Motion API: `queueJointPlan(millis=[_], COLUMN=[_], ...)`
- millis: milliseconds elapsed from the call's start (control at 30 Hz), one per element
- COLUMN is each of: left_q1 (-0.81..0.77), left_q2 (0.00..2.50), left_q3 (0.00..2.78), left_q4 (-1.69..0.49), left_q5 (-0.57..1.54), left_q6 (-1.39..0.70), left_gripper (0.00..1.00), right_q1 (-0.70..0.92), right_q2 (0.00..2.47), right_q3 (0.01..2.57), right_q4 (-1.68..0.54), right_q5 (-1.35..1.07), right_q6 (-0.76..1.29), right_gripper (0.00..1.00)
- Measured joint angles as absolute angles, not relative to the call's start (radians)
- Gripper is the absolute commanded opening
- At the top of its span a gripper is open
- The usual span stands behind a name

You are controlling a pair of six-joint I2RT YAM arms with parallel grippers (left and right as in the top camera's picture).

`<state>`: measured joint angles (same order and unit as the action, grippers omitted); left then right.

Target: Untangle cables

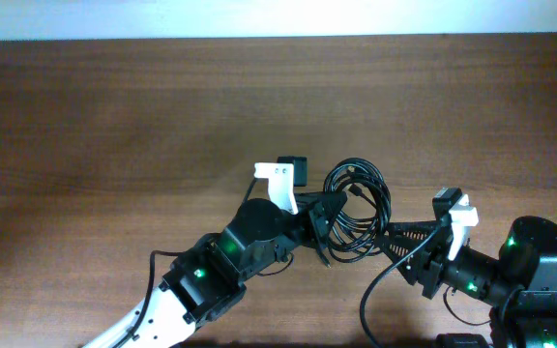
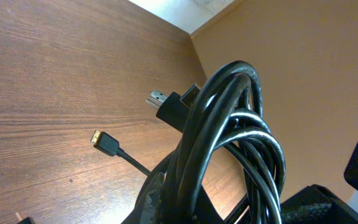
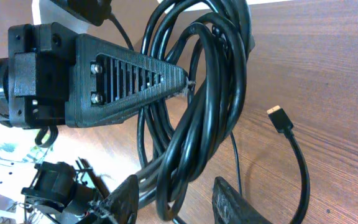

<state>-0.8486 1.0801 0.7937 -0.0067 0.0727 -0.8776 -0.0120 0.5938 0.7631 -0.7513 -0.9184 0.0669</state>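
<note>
Looping in glossy black coils, the cables (image 2: 207, 115) stretch front to back; left gripper (image 3: 184, 84) pinches them, right gripper (image 3: 176, 186) straddles them half-open.

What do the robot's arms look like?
The left arm and right arm are chunky, black and jointed, each with a glowing green light, a white plastic bracket at the wrist and a loose black wire. The left arm's bottom part is white. The left tool has a black wedge-shaped finger with ribbed slats.
</note>
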Motion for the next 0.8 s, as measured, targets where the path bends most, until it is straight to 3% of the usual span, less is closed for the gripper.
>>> queueJointPlan(millis=[67,100,333,567,800], left_q1=[-0.869,-0.876,-0.882,-0.904,-0.916], left_q2=[1.080,1.080,1.080,1.080,1.079], left_q3=[0.794,0.794,0.794,0.794,0.804], left_q4=[0.006,0.007,0.009,-0.076,-0.187], left_q5=[0.075,0.075,0.038,-0.139,-0.192], left_q6=[-0.877,-0.877,-0.892,-1.218,-1.360], left_gripper=[0.00,0.00,0.00,0.00,0.00], right_q1=[-0.012,-0.012,-0.012,-0.012,-0.007], right_q2=[0.594,0.594,0.594,0.595,0.607], right_q3=[0.763,0.763,0.763,0.763,0.763], right_q4=[-0.747,-0.748,-0.764,-0.786,-0.790], right_q5=[-0.918,-0.917,-0.909,-0.925,-0.947], right_q6=[0.068,0.066,0.072,0.070,0.071], right_gripper=[0.17,0.04,0.04,0.04,0.04])
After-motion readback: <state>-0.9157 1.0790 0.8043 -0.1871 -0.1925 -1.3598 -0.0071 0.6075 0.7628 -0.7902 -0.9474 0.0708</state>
